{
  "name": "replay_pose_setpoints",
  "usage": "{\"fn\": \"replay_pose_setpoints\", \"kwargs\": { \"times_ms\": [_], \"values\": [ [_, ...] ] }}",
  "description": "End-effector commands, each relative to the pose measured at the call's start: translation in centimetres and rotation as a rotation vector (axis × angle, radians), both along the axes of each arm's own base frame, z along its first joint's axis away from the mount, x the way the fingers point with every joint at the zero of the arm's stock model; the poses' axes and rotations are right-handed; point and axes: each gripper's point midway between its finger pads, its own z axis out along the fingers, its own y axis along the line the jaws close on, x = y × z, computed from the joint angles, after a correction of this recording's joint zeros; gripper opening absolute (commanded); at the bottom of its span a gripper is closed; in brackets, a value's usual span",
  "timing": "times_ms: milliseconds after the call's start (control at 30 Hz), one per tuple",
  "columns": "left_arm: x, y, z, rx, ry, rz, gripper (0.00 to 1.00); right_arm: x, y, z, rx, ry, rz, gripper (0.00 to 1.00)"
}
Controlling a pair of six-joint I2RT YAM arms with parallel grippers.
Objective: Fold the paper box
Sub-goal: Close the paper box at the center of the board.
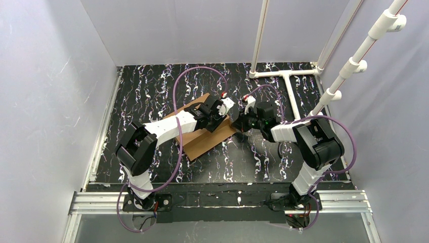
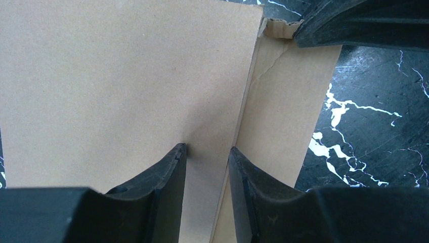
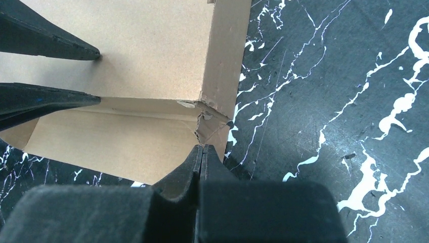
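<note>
The left gripper [image 2: 207, 152] is reaching down onto the box [image 1: 202, 144]. Its jaws are standing partly apart and clasping the cardboard at the big panel's edge. Its fingertips [image 2: 174, 157] are touching the cardboard, one on the big panel and one just past that panel's edge.

The box is lying slanted on the table [image 1: 152, 86] between the two arms, and it is only partly formed. In the right wrist view a narrow wall [image 3: 222, 55] appears to be standing up along its right side, and the corner [image 3: 205, 119] is looking crumpled and torn.

The right gripper [image 3: 202, 148] is clenched tight with its tip against that corner. Whether a sliver of card is pinched inside, I cannot tell.

The box is likely behaving as light and stiff across its panels, bending only along its scored lines. It is probably sliding easily on the smooth table, so one arm should be pinning it while the other is folding. Corrugated edges are prone to creasing and tearing, as the corner suggests. The better holds are looking like the flap edges at mid-length, away from the damaged corner.
</note>
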Motion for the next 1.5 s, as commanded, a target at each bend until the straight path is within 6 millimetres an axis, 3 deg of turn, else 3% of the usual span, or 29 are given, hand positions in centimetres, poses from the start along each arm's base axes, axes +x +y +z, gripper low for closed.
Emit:
{"fn": "replay_pose_setpoints", "kwargs": {
  "times_ms": [0, 367, 800, 1467],
  "values": [
    [-0.2, 1.6, -1.8, 0.034, 0.065, 0.053, 0.32, -1.7, -0.5, -1.8, -0.059, 0.078, 0.008, 0.01],
    [-0.6, 1.5, -2.0, 0.03, 0.084, 0.035, 0.31, -0.8, -0.6, -0.9, -0.06, 0.056, -0.023, 0.01],
    [-0.7, 1.6, -2.3, 0.036, 0.099, 0.037, 0.31, 0.6, -1.9, -1.2, -0.11, 0.074, -0.142, 0.01],
    [-1.1, 1.5, -2.7, 0.043, 0.129, 0.014, 0.31, 1.0, -1.2, 0.0, -0.115, 0.041, -0.109, 0.01]
  ]
}}
